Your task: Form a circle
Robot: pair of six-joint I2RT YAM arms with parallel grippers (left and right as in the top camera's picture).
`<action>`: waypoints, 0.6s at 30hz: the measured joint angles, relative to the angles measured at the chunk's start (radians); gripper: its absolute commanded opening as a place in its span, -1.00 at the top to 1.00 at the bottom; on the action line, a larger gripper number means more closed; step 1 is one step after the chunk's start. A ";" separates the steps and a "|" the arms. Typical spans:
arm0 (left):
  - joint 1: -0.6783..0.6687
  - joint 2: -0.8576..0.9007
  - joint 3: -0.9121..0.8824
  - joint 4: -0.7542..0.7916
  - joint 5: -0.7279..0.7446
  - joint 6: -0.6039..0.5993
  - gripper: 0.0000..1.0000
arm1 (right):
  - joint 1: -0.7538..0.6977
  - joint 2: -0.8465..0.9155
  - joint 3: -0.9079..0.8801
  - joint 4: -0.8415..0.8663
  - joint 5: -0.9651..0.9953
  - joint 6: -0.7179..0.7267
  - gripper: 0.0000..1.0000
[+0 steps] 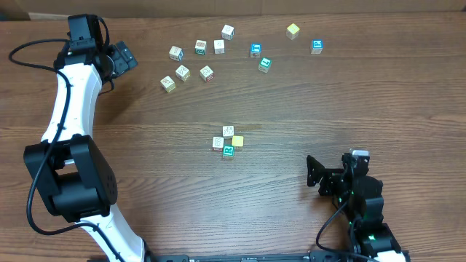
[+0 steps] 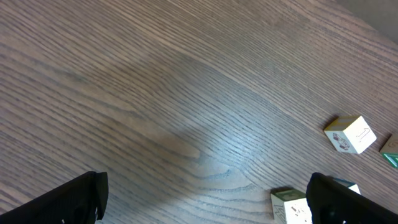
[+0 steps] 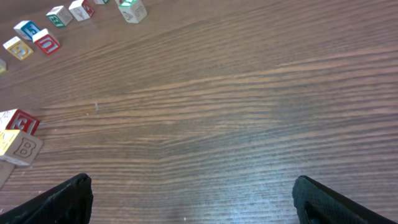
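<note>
Wood-grain table [image 1: 349, 109], seen from overhead, with two arms and small picture cubes. The circle [image 1: 228, 141] lies near the table's centre as a tight clump of four cubes: a whitish one at the top, a red-marked white one at the left, a yellow one at the right and a teal-marked one at the bottom, each touching or almost touching its neighbours.

The loose scatter [image 1: 219, 46] of similar cubes runs along the far side of the table, well apart from the clump.

The left gripper [image 1: 121, 57] hangs at the far left corner, beside the left end of the scatter and well apart from the circle. In the left wrist view its jaws stand wide apart with nothing between them but bare wood, apart from a pale cube [image 2: 290, 206] resting on the table just beside the inner face of one finger [image 2: 348, 202]; contact cannot be told. A second cube [image 2: 351, 134] lies farther off.

The right gripper [image 1: 314, 175] sits low at the near right, with the circle to its left across bare table and not touching it. In the right wrist view its jaws are likewise spread wide and hold nothing. A red-marked cube [image 3: 22, 121] and a yellow lettered cube [image 3: 18, 147], touching each other, lie at the left edge, outside the fingers' span.
</note>
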 measured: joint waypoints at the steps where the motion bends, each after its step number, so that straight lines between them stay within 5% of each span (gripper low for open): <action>1: 0.000 0.000 0.000 -0.001 0.000 0.000 -0.99 | 0.000 -0.020 0.000 -0.018 0.000 0.000 -1.00; 18: 0.000 0.000 0.000 0.000 0.000 0.000 -0.99 | 0.000 -0.299 0.000 -0.132 0.000 0.000 -1.00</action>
